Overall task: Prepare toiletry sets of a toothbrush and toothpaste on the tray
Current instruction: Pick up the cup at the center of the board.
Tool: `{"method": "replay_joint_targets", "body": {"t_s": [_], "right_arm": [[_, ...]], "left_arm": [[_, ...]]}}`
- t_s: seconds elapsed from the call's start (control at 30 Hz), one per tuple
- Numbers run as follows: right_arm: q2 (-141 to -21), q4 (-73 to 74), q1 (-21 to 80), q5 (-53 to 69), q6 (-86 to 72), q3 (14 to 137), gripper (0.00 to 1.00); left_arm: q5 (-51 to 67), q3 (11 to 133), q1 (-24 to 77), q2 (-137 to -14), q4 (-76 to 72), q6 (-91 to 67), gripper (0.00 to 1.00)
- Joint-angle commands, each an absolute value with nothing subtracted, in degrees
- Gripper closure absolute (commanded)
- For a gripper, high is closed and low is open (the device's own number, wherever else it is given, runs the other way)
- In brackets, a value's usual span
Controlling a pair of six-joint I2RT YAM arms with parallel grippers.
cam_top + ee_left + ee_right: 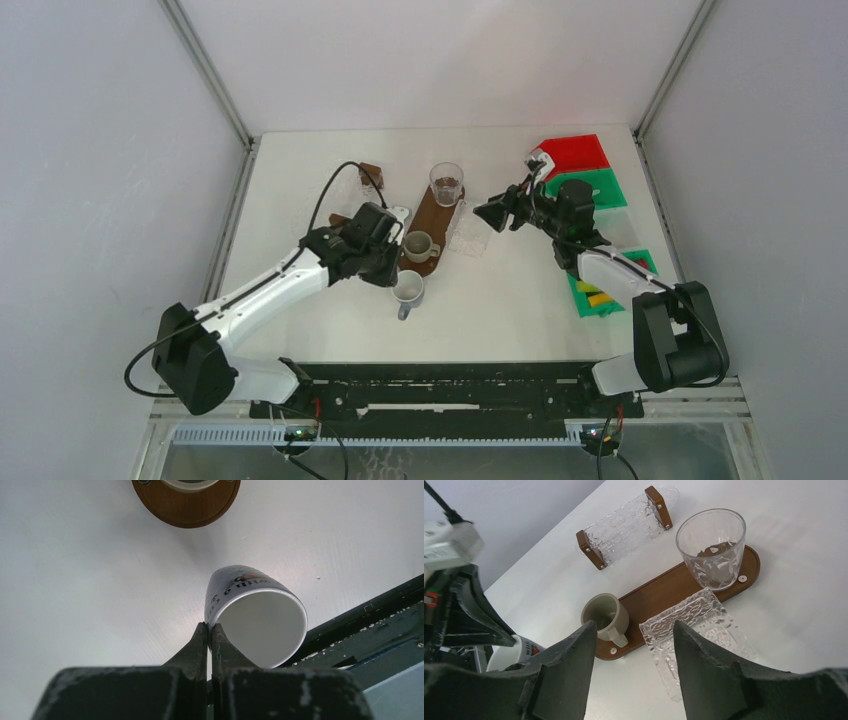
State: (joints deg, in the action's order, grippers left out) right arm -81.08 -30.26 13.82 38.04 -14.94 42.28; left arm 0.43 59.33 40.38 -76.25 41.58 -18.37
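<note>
The brown wooden tray [432, 212] lies mid-table; it also shows in the right wrist view [664, 587] and in the left wrist view [185, 511]. My left gripper [397, 275] is shut on the rim of a white printed mug [409, 290], its fingertips [202, 635] pinching the mug's wall [235, 587] just off the tray's near end. My right gripper [492, 213] is open and empty above the table right of the tray [634, 645]. No toothbrush shows. Small yellow-green and red items [600, 298] lie in a green bin, partly hidden by my right arm; I cannot tell if they are toothpaste.
On the tray stand a glass tumbler [711, 547] and a grey-beige mug [604, 615]. A clear textured glass dish [694, 625] lies against the tray's right side. A glass holder with brown ends [626, 527] lies behind. Red [572, 152] and green [592, 190] bins stand far right.
</note>
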Motion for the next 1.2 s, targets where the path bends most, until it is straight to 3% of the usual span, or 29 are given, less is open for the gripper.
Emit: {"method": "replay_joint_targets", "body": {"t_s": [0.0,0.57,1.17], "right_arm": [[-79.9,-33.7,12.9,39.1,-16.1,42.8,0.35],[-79.8,-36.4,11.2,41.1,-18.0,41.3,0.35],[-81.0,-38.0,10.3,43.3,-19.1,41.1,0.35]], "left_arm": [[-0.6,65.3,39.8,-71.6,43.3,-17.6,1.00],[1.1,76.6,23.3,-71.9,41.8,-17.2,1.00],[-1.2,103.7,4.0,-98.3,40.7,-16.1,1.00]]}}
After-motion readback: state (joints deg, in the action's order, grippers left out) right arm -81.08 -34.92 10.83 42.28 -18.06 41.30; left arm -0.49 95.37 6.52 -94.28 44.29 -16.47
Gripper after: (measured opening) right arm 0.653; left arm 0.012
